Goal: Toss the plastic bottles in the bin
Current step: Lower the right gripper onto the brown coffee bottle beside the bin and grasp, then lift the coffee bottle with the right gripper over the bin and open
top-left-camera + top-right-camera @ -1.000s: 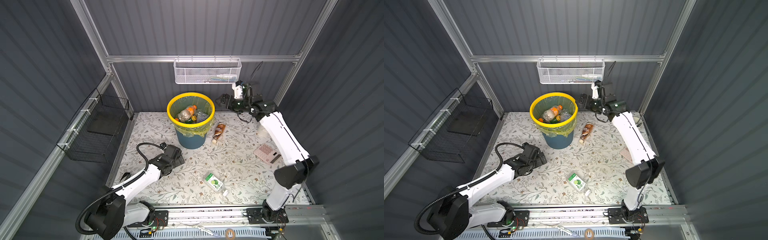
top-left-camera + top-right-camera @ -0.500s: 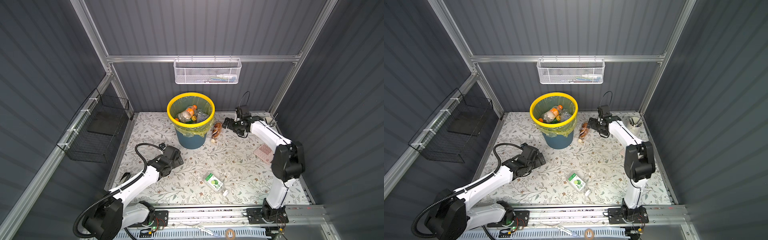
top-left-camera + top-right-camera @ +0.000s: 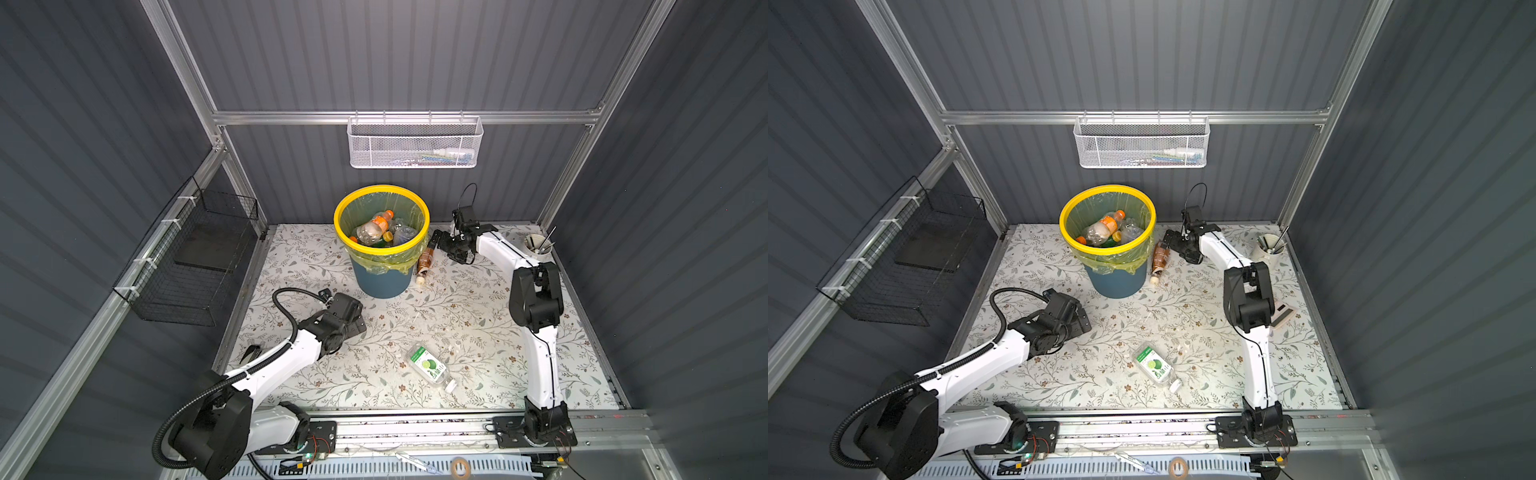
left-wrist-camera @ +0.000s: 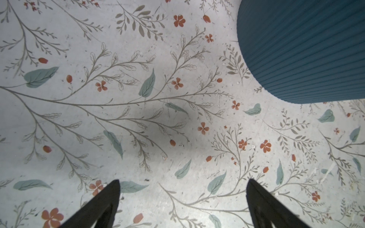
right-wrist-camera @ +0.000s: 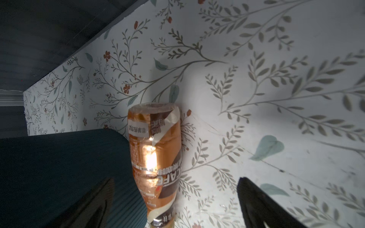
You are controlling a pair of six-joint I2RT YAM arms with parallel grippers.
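The bin [image 3: 380, 280] [image 3: 1115, 282] stands at the back middle of the floral mat, with several plastic bottles [image 3: 374, 227] [image 3: 1100, 228] inside it. A brown coffee-label bottle [image 3: 424, 262] [image 3: 1159, 259] lies on the mat against the bin's right side. My right gripper [image 3: 436, 243] [image 3: 1169, 239] is low at its far end and open. In the right wrist view the bottle [image 5: 156, 150] lies between the spread fingers of the gripper [image 5: 175, 179], beside the bin wall [image 5: 65, 167]. A lime-label bottle [image 3: 430, 368] [image 3: 1155, 365] lies near the front. My left gripper [image 3: 353, 320] [image 4: 183, 180] is open and empty over bare mat, left of the bin [image 4: 308, 49].
A white mesh basket [image 3: 415, 143] hangs on the back wall and a black wire basket [image 3: 195, 257] on the left wall. A white cup of utensils [image 3: 539, 245] stands at the back right corner. A pink calculator-like object [image 3: 1283, 316] lies behind the right arm's elbow.
My right arm has come down from high by the back wall to the mat beside the brown bottle. The left arm has barely moved.
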